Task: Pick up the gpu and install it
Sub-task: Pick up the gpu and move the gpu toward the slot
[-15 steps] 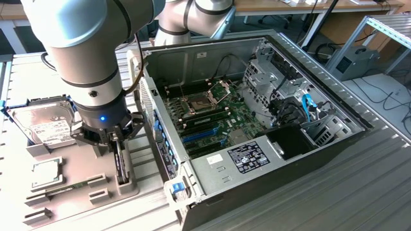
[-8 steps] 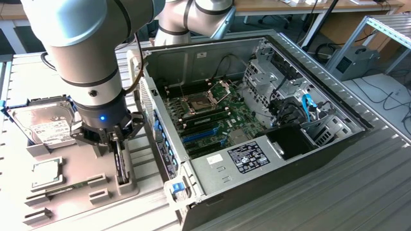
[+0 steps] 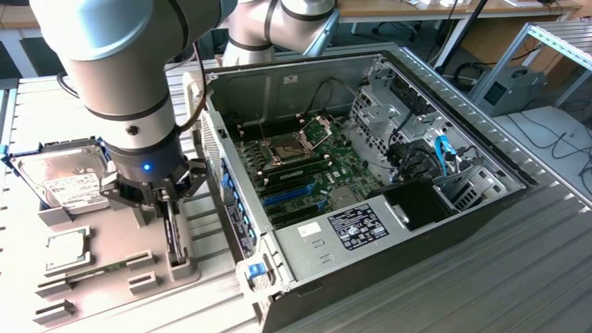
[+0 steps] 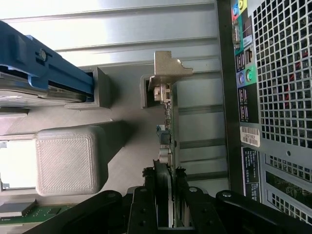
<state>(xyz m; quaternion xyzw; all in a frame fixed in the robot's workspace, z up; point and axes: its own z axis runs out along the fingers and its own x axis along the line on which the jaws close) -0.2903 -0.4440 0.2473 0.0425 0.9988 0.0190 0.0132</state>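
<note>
Currently gripped: the gpu (image 3: 173, 239), clenched along its upper edge by the gripper (image 3: 169, 208), one finger on each face of the card.
Gpu, position: standing on edge in the grey holder tray (image 3: 111, 232), at about nine o'clock of the computer case (image 3: 277, 87) in the exterior view.
Gpu, wrist view: the card (image 4: 167, 122) seen edge-on, running away from the gripper (image 4: 165, 190); its silver bracket (image 4: 168, 68) sits at the far end, beside a grey post of the tray (whether the card has left its slot cannot be told).
Hard drive (image 3: 69, 177): silver with a white label, on the tray at ten o'clock of the gripper.
Processor chip (image 3: 65, 250): flat on the tray, at eight o'clock of the gripper.
Computer case: lying on its side, lid off, motherboard (image 3: 315, 163) exposed; blue slots (image 3: 294, 196) near its middle.
Case rear panel (image 4: 282, 73): perforated grille and ports, just beside the gpu.
</note>
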